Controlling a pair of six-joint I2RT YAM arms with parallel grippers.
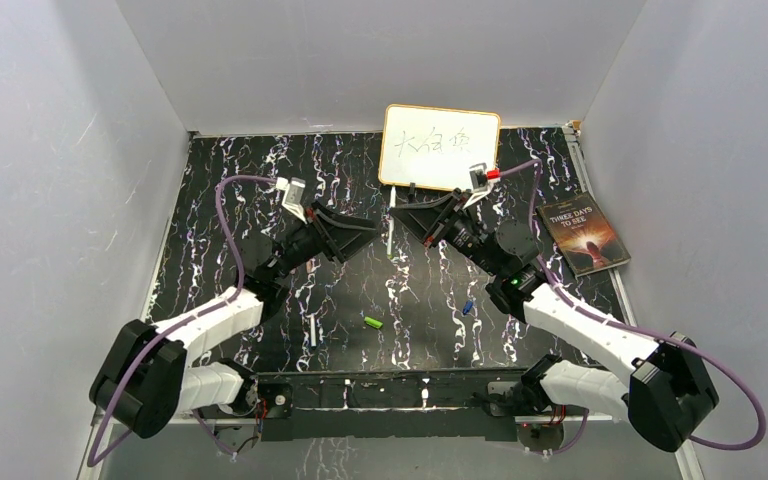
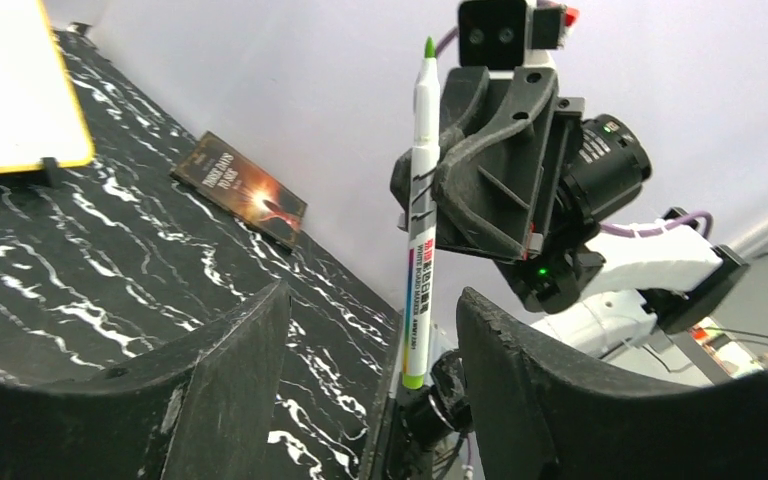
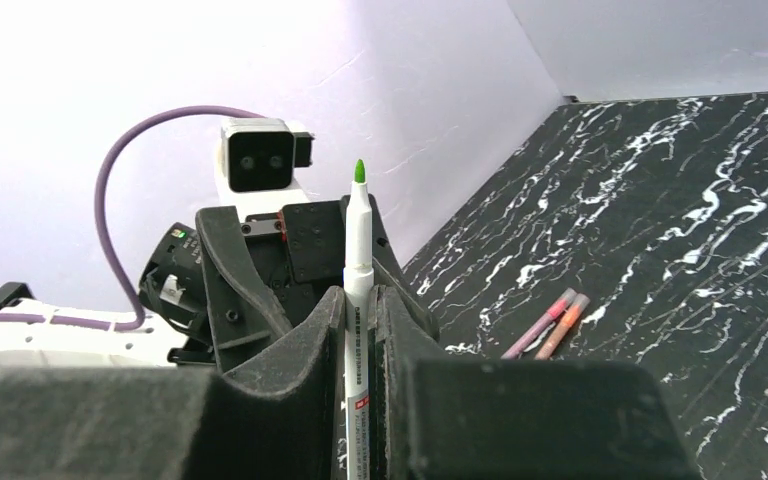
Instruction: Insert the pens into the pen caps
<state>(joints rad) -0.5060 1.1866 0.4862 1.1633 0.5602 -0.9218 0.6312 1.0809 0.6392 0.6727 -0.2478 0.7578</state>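
Right end effector [image 3: 360, 325] is clamped shut on a white pen [image 3: 357, 250] w/ a green tip. It grips approx. mid-barrel, and the pen stands upright, tip up, at centre of the right wrist view. In the top view the pen hangs above the surface [image 1: 260, 170] at frame centre, between the two arms. Left end effector [image 2: 375, 300] is part open w/ nothing in it. The pen's lower end shows in its gap, untouched; how near it is can't be told.

Green cap [image 1: 372, 322] and blue cap [image 1: 468, 308] lie loose at lower centre of the top view, well apart from the held pen. A second white pen [image 1: 313, 330] lies left of the green cap. Pink pen [image 3: 540, 325] and orange pen [image 3: 563, 327] lie side by side, right of centre in the right wrist view.

Handling, as a judgement:
- **Pens:** light, stiff, smooth plastic, so prob. prone to pivot if pushed off-axis. Best held mid-barrel, leaving the tip end free.
- **Caps:** tiny, light and round, so likely to roll. Best pinched across the body near the closed end, mouth clear.
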